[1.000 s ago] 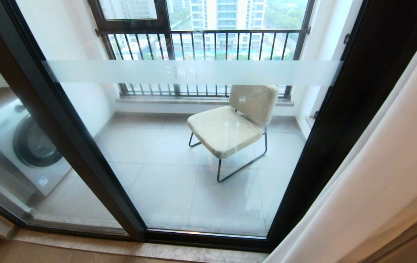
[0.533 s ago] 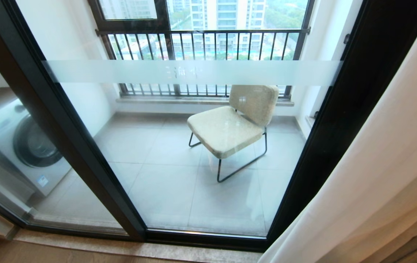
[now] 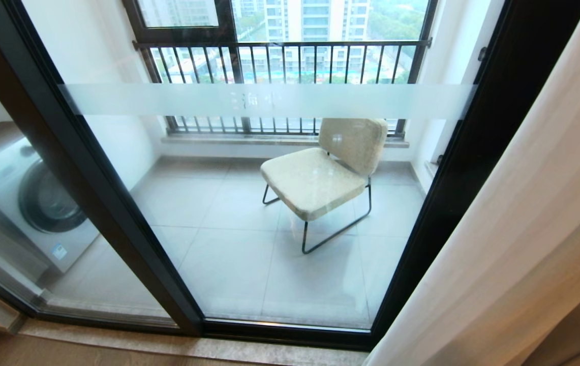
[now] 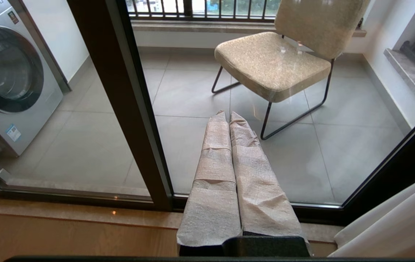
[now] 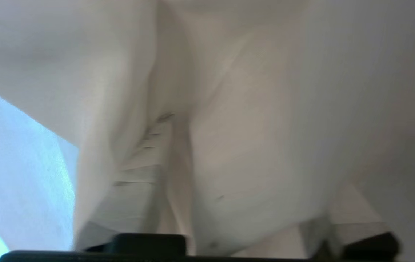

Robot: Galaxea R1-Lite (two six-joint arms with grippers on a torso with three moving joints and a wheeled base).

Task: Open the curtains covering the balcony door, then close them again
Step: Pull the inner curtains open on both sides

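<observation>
text: none legible | balcony door (image 3: 269, 203) band (image 3: 269, 100) — small characters, unreadable

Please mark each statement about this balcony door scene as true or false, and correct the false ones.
1. The curtains cover the whole balcony door. False: they hang only at its right edge; the glass is bare.
2. A chair stands behind the glass. True.
3. The left pincer holds the curtains. False: it is shut on nothing, pointing at the glass.
4. A washing machine stands on the right. False: it is on the left.
5. White fabric fills the right wrist view. True.
</observation>
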